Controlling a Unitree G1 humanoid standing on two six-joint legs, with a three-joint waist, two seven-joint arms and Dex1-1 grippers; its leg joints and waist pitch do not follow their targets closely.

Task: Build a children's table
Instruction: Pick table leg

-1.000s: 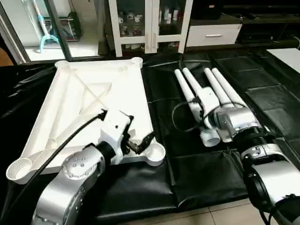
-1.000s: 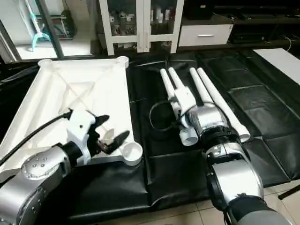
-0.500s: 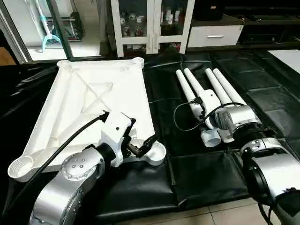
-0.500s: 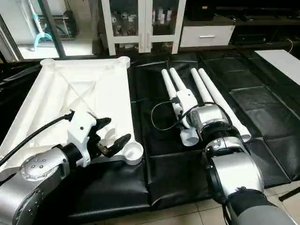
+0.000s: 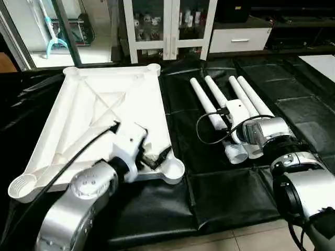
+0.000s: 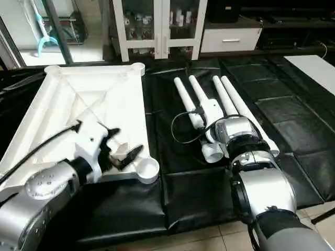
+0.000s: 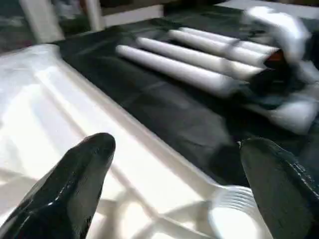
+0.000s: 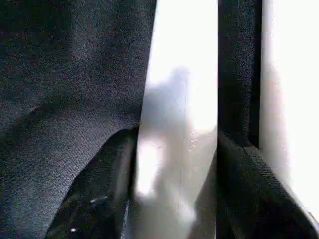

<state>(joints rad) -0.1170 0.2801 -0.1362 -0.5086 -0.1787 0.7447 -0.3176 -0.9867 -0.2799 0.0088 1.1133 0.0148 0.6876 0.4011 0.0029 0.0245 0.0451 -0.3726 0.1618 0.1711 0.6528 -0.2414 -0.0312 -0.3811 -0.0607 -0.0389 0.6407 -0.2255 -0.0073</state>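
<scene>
The white tabletop (image 5: 78, 104) lies upside down on the left of the black mat, ribs up. My left gripper (image 6: 124, 143) hangs open just above its near right edge, beside the round corner socket (image 5: 172, 170), holding nothing. Several white legs (image 5: 251, 97) lie side by side on the mat to the right. My right gripper (image 8: 174, 144) is down on the leftmost leg (image 5: 204, 102), with a black finger (image 8: 107, 189) pressed against each side of it. In the eye views the silver right wrist (image 5: 261, 130) hides those fingers.
The black mat (image 5: 230, 193) ends at bare floor (image 5: 251, 243) near me. A black cable (image 5: 201, 130) loops beside the legs. A white glass-door cabinet (image 5: 167, 26) and a drawer unit (image 5: 238, 36) stand behind. A white board (image 5: 322, 63) lies far right.
My right gripper's fingers have closed in on the leftmost leg, whose far end has swung left, away from its neighbour. The left gripper has stayed open by the corner socket.
</scene>
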